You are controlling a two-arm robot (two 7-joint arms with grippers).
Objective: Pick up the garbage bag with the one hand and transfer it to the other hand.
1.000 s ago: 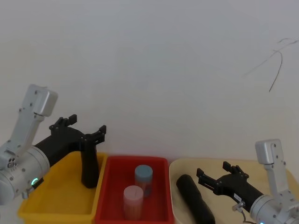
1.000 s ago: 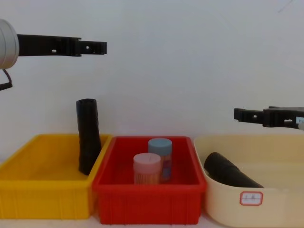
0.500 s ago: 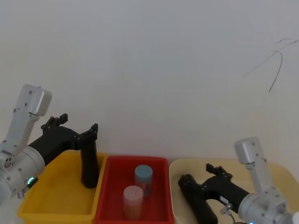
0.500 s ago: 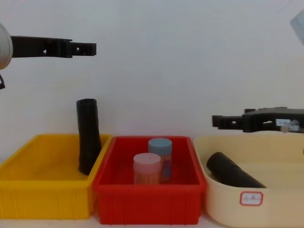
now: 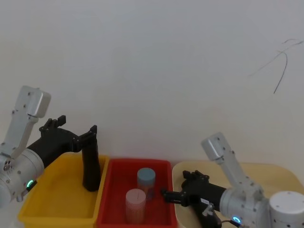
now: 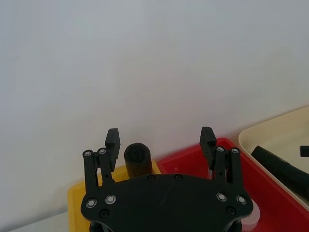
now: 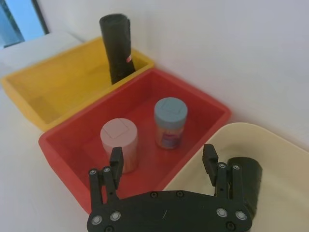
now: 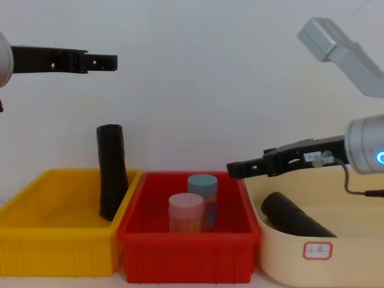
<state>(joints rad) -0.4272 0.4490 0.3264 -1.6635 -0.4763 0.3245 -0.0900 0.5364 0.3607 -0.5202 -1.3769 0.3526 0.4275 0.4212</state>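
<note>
Status: no stage of the task is complete. The pickup has not begun and the transfer follows it.

1. The left gripper (image 5: 73,126) hovers above the far corner of the yellow bin (image 8: 60,249). Its jaws stand wide apart and hold nothing. The chest view shows it well above the top of the roll, with clear air between them.
2. The garbage bag (image 8: 111,171) stands nearly upright in the yellow bin, leaning against the wall next to the red bin (image 8: 186,252). Nothing touches it. In the left wrist view its top end shows between the two spread fingers, closer to one of them than to the other, so the alignment looks only approximate.
3. The red bin holds two jars (image 8: 186,213), which play no part in the task.
4. The right gripper (image 8: 237,170) reaches leftward over the border between the red bin and the cream bin (image 8: 336,264). Its jaws are also spread and empty.
5. A second black roll (image 8: 294,217) lies in the cream bin, below the right arm, and is not held.

Remaining, by judgement: move the right gripper to the bag, close on it, lift it clear, bring it to the left gripper, close that gripper on it and release the right.
</note>
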